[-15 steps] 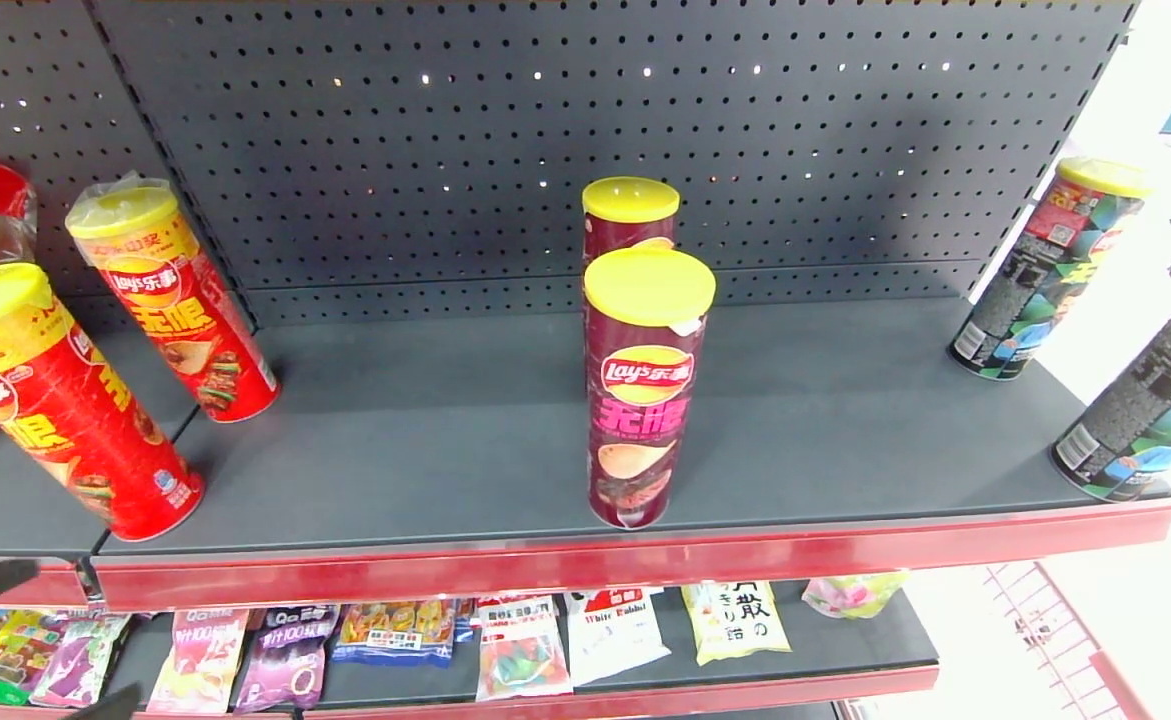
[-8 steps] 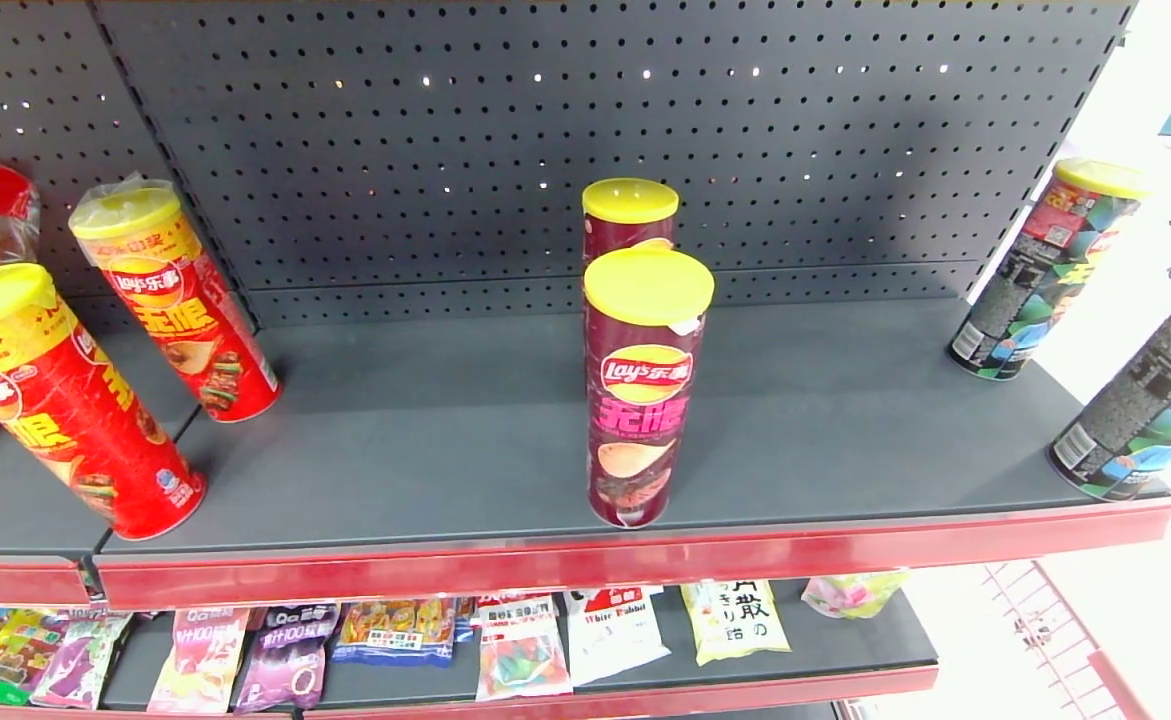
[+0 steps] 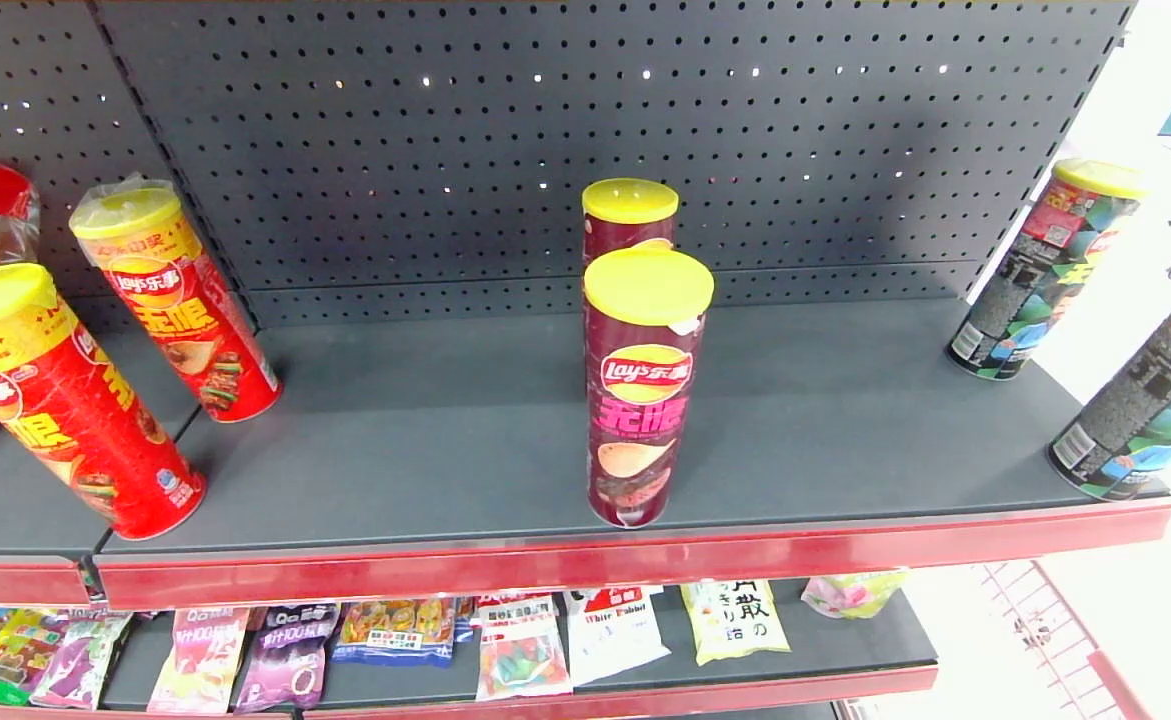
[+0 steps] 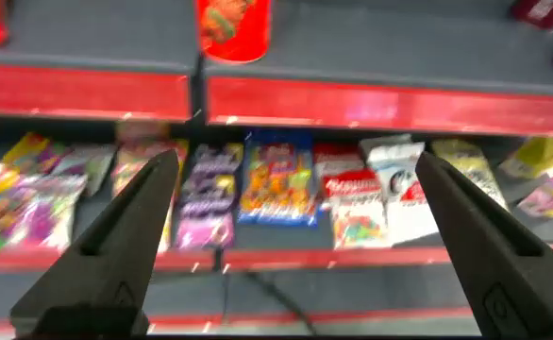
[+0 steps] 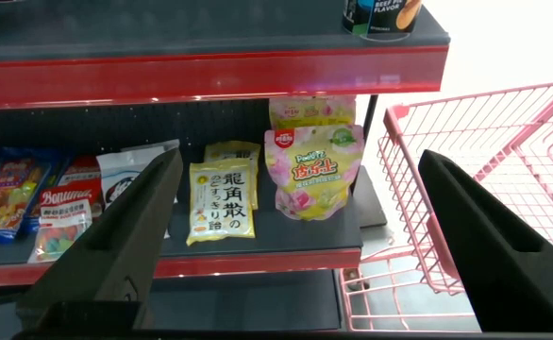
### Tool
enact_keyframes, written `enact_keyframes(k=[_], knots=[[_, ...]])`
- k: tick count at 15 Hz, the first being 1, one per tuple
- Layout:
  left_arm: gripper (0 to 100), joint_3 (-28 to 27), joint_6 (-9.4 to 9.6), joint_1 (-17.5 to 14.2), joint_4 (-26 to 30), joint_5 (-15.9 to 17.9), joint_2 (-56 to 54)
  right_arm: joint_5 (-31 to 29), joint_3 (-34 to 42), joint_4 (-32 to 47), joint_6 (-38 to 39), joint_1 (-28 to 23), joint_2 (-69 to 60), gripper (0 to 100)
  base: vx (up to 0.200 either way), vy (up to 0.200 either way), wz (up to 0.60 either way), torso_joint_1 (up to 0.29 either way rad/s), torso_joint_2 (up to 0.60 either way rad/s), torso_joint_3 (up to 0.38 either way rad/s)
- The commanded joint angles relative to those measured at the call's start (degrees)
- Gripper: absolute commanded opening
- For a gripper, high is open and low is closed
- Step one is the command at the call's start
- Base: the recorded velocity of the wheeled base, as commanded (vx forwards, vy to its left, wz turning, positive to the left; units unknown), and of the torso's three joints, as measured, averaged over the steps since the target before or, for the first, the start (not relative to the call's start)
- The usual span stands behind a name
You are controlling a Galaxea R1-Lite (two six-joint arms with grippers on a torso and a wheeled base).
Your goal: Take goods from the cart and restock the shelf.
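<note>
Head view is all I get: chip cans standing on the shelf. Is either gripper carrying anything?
Observer: No. The left gripper is open and empty, facing the snack bags on the lower shelf.
Operator: And the right one?
Observer: The right gripper is open and empty too.
Operator: Where is the cart?
Observer: The pink wire cart stands beside the end of the lower shelf, close to the right gripper; its inside is mostly out of frame.
</note>
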State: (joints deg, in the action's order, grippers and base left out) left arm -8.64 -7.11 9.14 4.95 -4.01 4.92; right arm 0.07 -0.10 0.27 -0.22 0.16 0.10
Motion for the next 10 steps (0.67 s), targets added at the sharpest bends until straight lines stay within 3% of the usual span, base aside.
enact_keyframes(k=[1,3,4,5,6,9,10], knots=[[100,8.56,2.36,0.0,-7.06,8.32,0.17,0.01,0.01,0.0,-0.04,0.02,-0.01,100,0.0,0.0,0.0,0.0,0.0,0.0],[100,8.56,2.1,0.0,-6.97,7.79,0.17,0.01,0.01,0.0,-0.04,0.02,-0.01,100,0.0,0.0,0.0,0.0,0.0,0.0],[100,8.29,0.69,-0.18,-6.44,3.57,0.44,0.01,0.01,0.0,0.13,0.02,-0.01,100,0.0,0.0,0.0,0.0,0.0,0.0],[100,8.2,0.52,-0.79,-6.0,0.14,1.23,0.01,0.01,0.0,0.13,0.02,-0.01,100,0.0,0.0,0.0,0.0,0.0,0.0],[100,8.29,0.6,-3.96,-5.83,-4.08,3.51,0.1,0.01,0.0,0.22,0.02,-0.01,100,0.0,0.0,0.0,0.0,0.0,0.0],[100,8.29,1.13,-13.1,-5.83,-4.16,2.63,0.1,0.01,0.0,0.22,0.02,-0.01,100,0.0,0.0,0.0,0.0,0.0,0.0],[100,8.56,2.71,-12.75,-6.0,-2.41,-0.88,0.19,0.01,0.0,0.22,0.02,-0.01,100,0.0,0.0,0.0,0.0,0.0,0.0]])
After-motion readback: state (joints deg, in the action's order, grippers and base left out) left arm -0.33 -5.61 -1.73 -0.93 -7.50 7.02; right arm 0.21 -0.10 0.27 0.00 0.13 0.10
